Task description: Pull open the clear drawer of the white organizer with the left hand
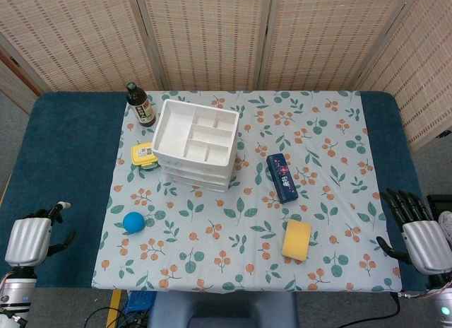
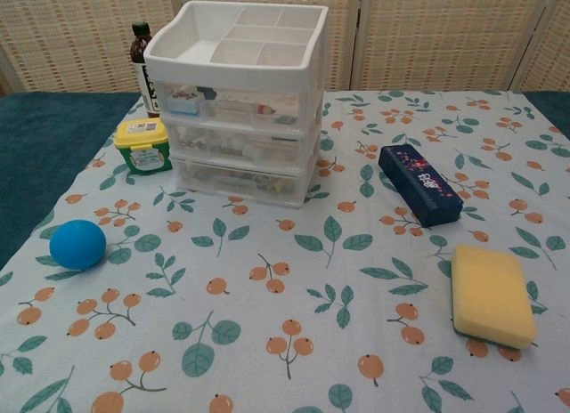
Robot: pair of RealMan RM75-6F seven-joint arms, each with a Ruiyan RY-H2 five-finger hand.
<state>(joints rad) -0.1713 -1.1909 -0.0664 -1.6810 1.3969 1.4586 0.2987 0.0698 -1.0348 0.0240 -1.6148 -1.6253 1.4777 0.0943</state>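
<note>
Clutter rings the white organizer (image 2: 236,101): a dark bottle (image 2: 141,55) behind its left corner, a yellow-lidded tub (image 2: 143,146) just beside that side, a blue ball (image 2: 77,244) nearer the left edge, a navy box (image 2: 419,183) and yellow sponge (image 2: 491,295) to the right. Its clear drawers (image 2: 240,143) — all closed — face the robot, long axis across the cloth. Left hand (image 1: 32,239) and right hand (image 1: 417,232) hover at the near corners, fingers apart, holding nothing.

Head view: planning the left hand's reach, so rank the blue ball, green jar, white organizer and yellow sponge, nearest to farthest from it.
From the left hand:
1. Blue ball, just right of it.
2. Green jar, beside the organizer.
3. White organizer, centre-back.
4. Yellow sponge, right front.
</note>
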